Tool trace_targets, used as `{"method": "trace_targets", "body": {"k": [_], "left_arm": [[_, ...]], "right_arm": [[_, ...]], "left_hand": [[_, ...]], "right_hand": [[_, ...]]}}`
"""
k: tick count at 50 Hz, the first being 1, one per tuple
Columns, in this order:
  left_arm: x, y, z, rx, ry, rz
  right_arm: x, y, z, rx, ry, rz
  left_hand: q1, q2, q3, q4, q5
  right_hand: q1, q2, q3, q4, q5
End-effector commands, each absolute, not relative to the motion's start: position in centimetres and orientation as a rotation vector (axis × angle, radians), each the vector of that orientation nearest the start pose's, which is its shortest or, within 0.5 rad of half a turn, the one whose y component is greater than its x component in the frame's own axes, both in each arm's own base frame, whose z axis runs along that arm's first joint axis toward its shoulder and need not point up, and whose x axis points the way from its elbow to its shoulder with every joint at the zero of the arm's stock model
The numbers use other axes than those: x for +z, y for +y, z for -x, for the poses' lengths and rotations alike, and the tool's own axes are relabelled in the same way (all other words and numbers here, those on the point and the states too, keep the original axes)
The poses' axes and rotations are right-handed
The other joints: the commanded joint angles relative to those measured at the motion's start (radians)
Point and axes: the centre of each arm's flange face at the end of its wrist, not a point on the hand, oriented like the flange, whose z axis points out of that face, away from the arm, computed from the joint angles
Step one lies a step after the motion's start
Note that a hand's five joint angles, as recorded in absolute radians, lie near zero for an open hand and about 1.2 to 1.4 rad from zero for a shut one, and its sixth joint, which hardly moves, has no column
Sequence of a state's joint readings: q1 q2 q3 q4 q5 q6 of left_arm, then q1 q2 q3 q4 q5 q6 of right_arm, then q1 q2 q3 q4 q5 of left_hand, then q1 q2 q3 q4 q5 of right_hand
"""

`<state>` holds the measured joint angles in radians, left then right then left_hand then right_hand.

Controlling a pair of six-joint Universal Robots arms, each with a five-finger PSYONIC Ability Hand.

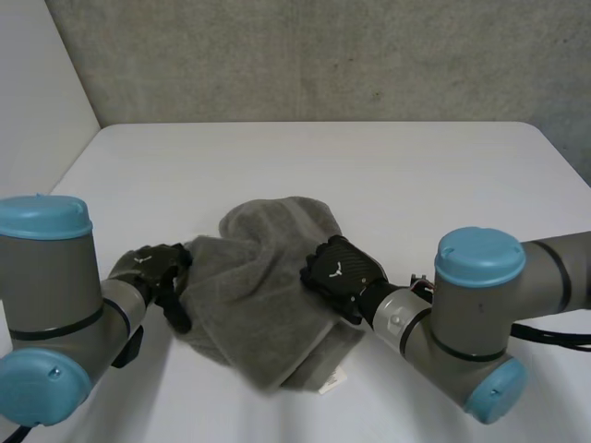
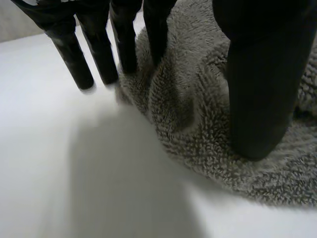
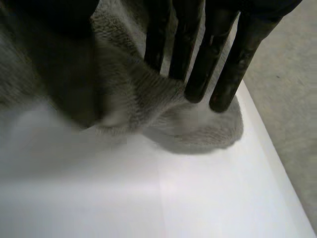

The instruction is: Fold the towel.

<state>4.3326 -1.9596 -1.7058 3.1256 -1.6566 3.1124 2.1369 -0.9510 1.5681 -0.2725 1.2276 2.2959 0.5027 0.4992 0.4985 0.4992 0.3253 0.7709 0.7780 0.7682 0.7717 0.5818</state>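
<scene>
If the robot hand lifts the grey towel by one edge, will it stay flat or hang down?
Probably floppy: the towel already lies crumpled in soft folds, so a lifted edge should hang and drag. Its thick, fluffy pile suggests good grip, not slippery. It likely will not roll or tip.

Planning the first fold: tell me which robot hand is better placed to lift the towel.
Right, probably. The right robot hand pinches a ridge of the towel between thumb and fingers; the left robot hand is at the towel's edge, some fingers on bare table.
</scene>
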Motion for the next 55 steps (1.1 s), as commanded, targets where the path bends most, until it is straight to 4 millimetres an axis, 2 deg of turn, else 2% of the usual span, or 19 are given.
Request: {"method": "trace_targets", "body": {"k": [1, 4, 6, 9, 11, 12, 14, 17, 24, 28, 30, 34, 36, 40, 42, 50, 53, 54, 55], "left_arm": [[15.5, -24.9, 23.3, -1.648, 2.8, -0.426], [17.6, -25.3, 24.0, -1.76, 2.764, -0.442], [22.0, -25.1, 25.2, -1.979, 2.68, -0.478], [24.6, -24.8, 25.7, -2.097, 2.626, -0.492], [30.0, -23.3, 26.5, -2.289, 2.535, -0.531], [30.0, -23.3, 26.5, -2.289, 2.534, -0.531], [35.2, -20.7, 26.5, -2.404, 2.494, -0.594], [38.8, -18.6, 26.0, -2.454, 2.494, -0.637], [40.5, -18.1, 25.8, -2.483, 2.51, -0.66], [39.0, -19.6, 26.0, -2.409, 2.565, -0.63], [34.7, -23.4, 26.6, -2.203, 2.683, -0.606], [30.5, -26.5, 27.2, -2.022, 2.775, -0.592], [26.0, -29.2, 28.4, -1.869, 2.85, -0.612], [22.3, -32.0, 29.5, -1.797, 2.863, -0.642], [20.8, -33.2, 30.2, -1.793, 2.849, -0.667], [18.6, -38.9, 32.8, -2.055, 2.602, -0.752], [19.3, -39.8, 33.2, -2.156, 2.525, -0.744], [19.4, -39.9, 33.2, -2.161, 2.519, -0.737], [19.5, -39.8, 33.1, -2.159, 2.522, -0.732]], "right_arm": [[12.4, -23.9, -33.7, -1.871, 1.701, 1.769], [15.8, -24.4, -33.7, -2.0, 1.673, 1.693], [21.1, -24.3, -33.2, -2.137, 1.622, 1.532], [23.9, -24.0, -32.9, -2.19, 1.584, 1.442], [29.4, -22.6, -31.9, -2.258, 1.521, 1.298], [29.5, -22.5, -31.9, -2.258, 1.52, 1.297], [35.1, -20.6, -30.1, -2.284, 1.485, 1.207], [39.2, -19.4, -27.9, -2.292, 1.515, 1.168], [42.4, -17.5, -26.5, -2.147, 1.568, 1.243], [38.5, -20.5, -27.5, -1.859, 1.784, 1.318], [37.2, -21.5, -28.0, -1.777, 1.837, 1.34], [34.3, -23.1, -29.0, -1.639, 1.917, 1.404], [30.5, -25.6, -30.2, -1.522, 1.977, 1.474], [26.8, -27.8, -31.2, -1.444, 2.025, 1.511], [24.0, -30.0, -31.8, -1.44, 2.102, 1.512], [21.4, -34.4, -33.9, -1.819, 2.146, 1.426], [21.2, -34.7, -34.0, -1.868, 2.131, 1.407], [21.0, -34.7, -34.1, -1.888, 2.117, 1.395], [21.2, -34.6, -33.9, -1.9, 2.115, 1.377]], "left_hand": [[0.794, 0.798, 0.798, 0.798, 0.797], [0.894, 0.897, 0.898, 0.897, 0.896], [0.894, 0.897, 0.898, 0.897, 0.896], [0.894, 0.897, 0.898, 0.897, 0.896], [0.894, 0.897, 0.898, 0.897, 0.896], [0.894, 0.897, 0.898, 0.897, 0.896], [0.894, 0.897, 0.898, 0.897, 0.896], [0.894, 0.897, 0.898, 0.897, 0.896], [0.894, 0.897, 0.898, 0.897, 0.896], [0.894, 0.897, 0.898, 0.897, 0.896], [0.894, 0.897, 0.898, 0.897, 0.896], [0.894, 0.897, 0.898, 0.897, 0.896], [0.894, 0.897, 0.898, 0.897, 0.896], [0.894, 0.897, 0.898, 0.897, 0.896], [0.894, 0.897, 0.898, 0.897, 0.896], [0.894, 0.897, 0.898, 0.897, 0.896], [0.495, 0.498, 0.499, 0.498, 0.498], [-0.174, -0.17, -0.17, -0.17, -0.171], [-0.285, -0.282, -0.281, -0.282, -0.282]], "right_hand": [[0.625, 0.618, 0.628, 0.625, 0.64], [0.625, 0.618, 0.628, 0.625, 0.64], [0.625, 0.618, 0.628, 0.625, 0.64], [0.625, 0.618, 0.628, 0.625, 0.64], [0.625, 0.618, 0.628, 0.625, 0.64], [0.625, 0.618, 0.628, 0.625, 0.64], [0.625, 0.618, 0.628, 0.625, 0.64], [0.625, 0.618, 0.628, 0.625, 0.64], [0.625, 0.618, 0.628, 0.625, 0.64], [0.625, 0.618, 0.628, 0.625, 0.64], [0.625, 0.618, 0.628, 0.625, 0.64], [0.625, 0.618, 0.628, 0.625, 0.64], [0.625, 0.618, 0.628, 0.625, 0.64], [0.625, 0.618, 0.628, 0.625, 0.64], [0.625, 0.618, 0.628, 0.625, 0.64], [0.625, 0.618, 0.628, 0.625, 0.64], [0.576, 0.569, 0.579, 0.576, 0.591], [0.35, 0.343, 0.352, 0.349, 0.364], [-0.016, -0.023, -0.013, -0.017, -0.001]]}}
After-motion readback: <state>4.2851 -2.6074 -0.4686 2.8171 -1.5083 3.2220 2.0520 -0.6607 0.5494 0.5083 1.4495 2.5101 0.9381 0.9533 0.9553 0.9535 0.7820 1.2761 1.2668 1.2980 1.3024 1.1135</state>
